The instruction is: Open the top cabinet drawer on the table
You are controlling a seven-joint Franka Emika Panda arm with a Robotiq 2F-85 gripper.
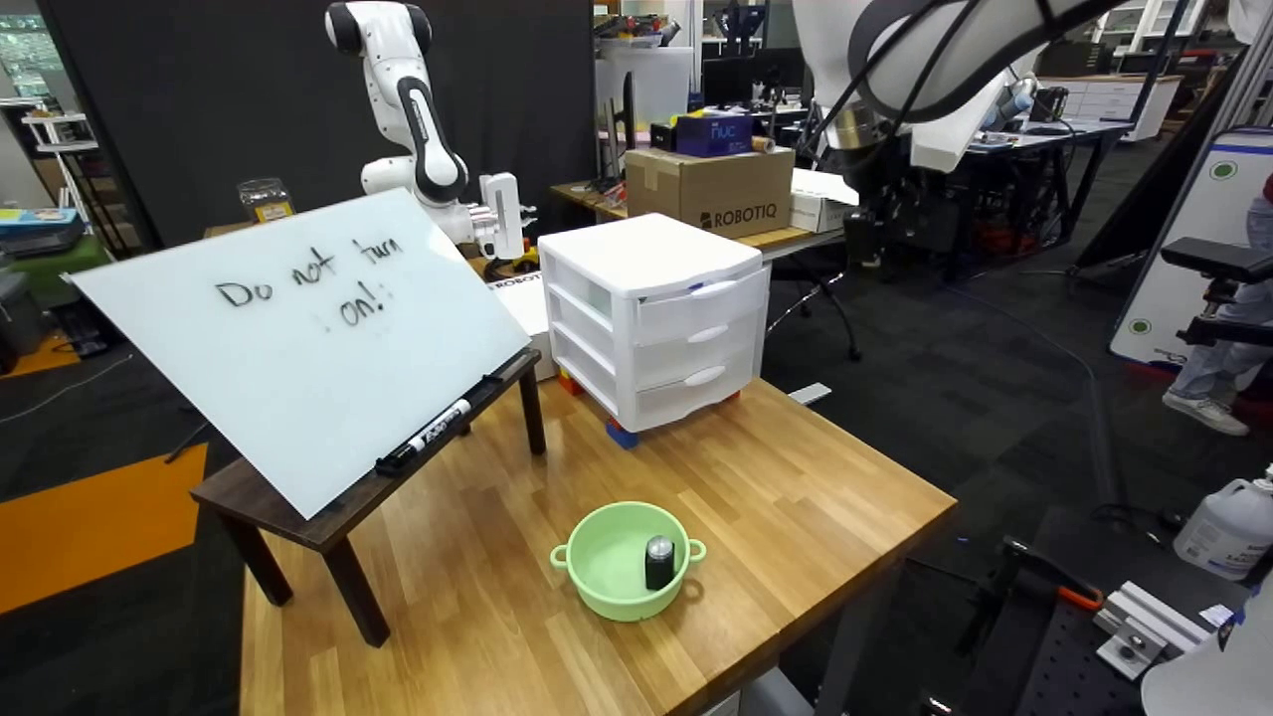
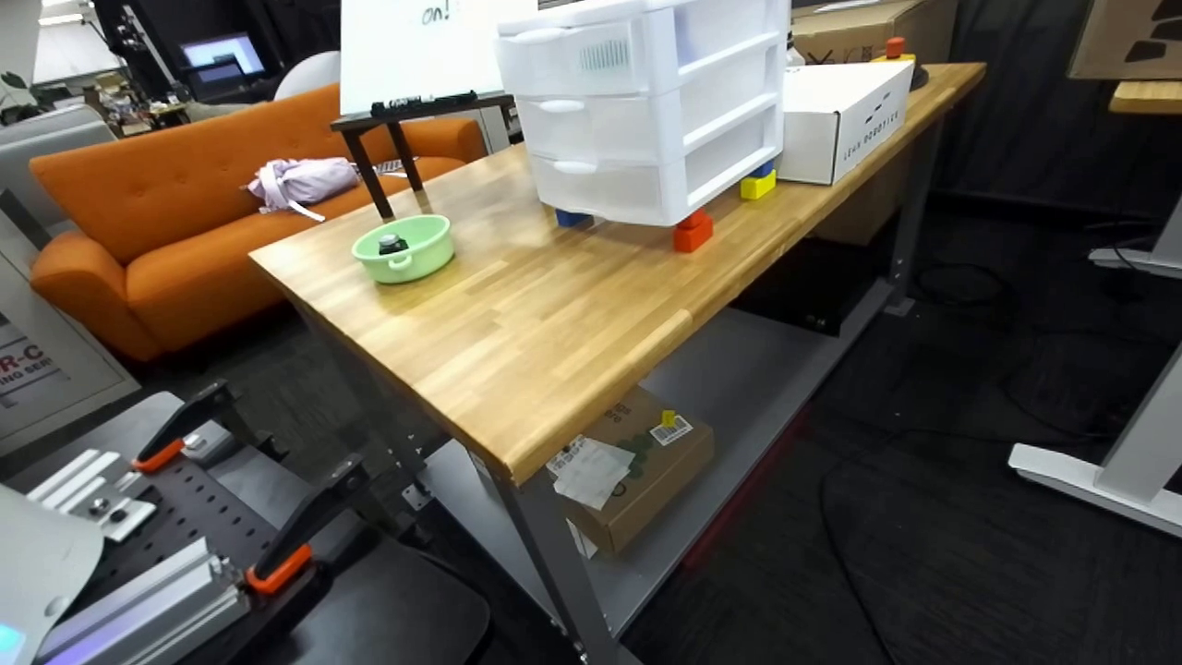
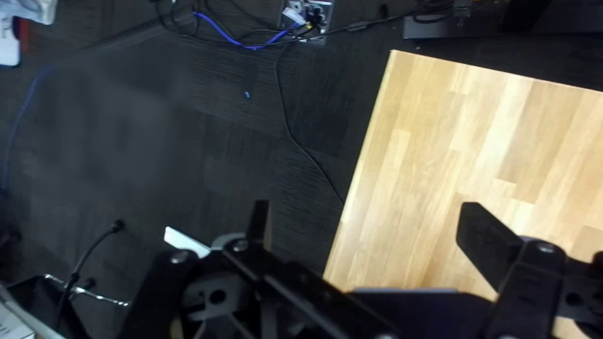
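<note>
The white plastic cabinet (image 1: 668,249) stands on coloured blocks on the wooden table (image 1: 796,507). Its top drawer (image 1: 691,314) is the uppermost of three and looks closed, with a lip handle at the top of its front. In an exterior view, the top drawer (image 2: 572,63) also looks closed. My gripper (image 1: 863,239) hangs to the right of the cabinet in an exterior view, apart from it. In the wrist view my gripper (image 3: 367,205) has its fingers wide apart with nothing between them, over the table's edge and floor. The cabinet is out of the wrist view.
A whiteboard (image 1: 328,338) leans on a dark wooden stand (image 1: 328,522) beside the cabinet. A green bowl (image 1: 622,597) with a black object in it stands in front. A white box (image 2: 836,120) lies behind the cabinet. Another arm (image 1: 418,129) stands in the background.
</note>
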